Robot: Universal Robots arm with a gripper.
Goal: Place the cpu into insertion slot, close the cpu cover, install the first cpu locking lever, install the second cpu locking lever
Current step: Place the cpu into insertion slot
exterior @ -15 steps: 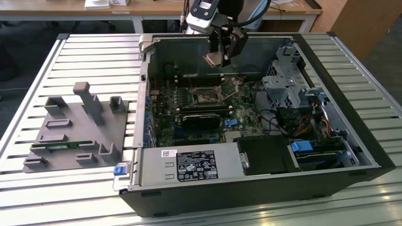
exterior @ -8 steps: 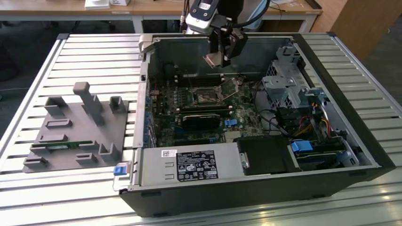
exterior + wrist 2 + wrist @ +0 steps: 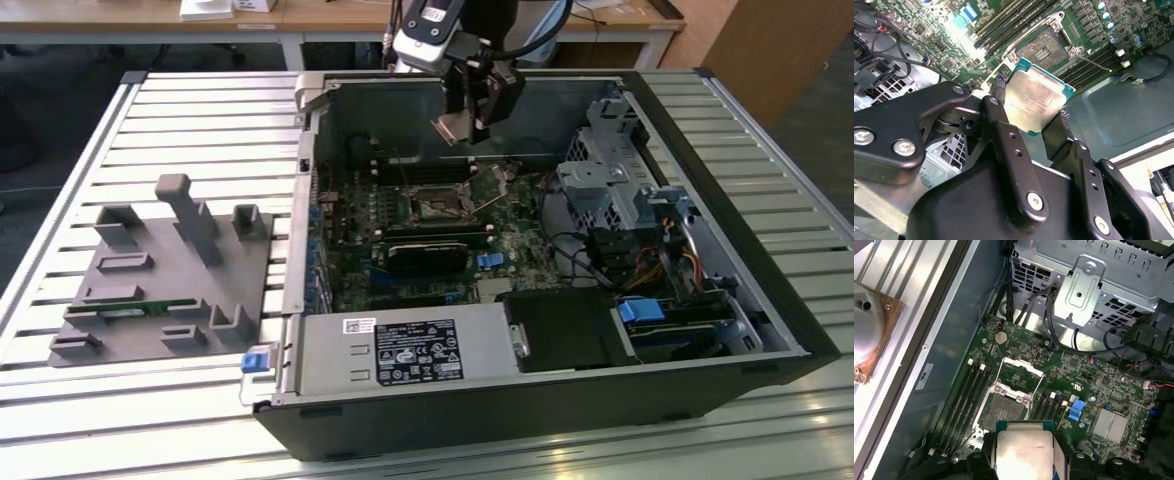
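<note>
While your gripper [image 3: 1031, 100] clamps the cpu [image 3: 1038, 95] by two opposite edges, you hold it in the air above the motherboard socket [image 3: 1004, 412], not touching it. The socket lies uncovered inside the computer case [image 3: 750, 215], directly beneath the chip.

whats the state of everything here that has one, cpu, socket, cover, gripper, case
cpu: held in the gripper, above the motherboard, not yet seated
gripper: shut on the cpu's edges
insertion slot: empty, contacts exposed
cpu cover: swung open, tilted up off the slot
locking lever: unlatched, swung out
computer case: lying on its side, side panel off
</note>
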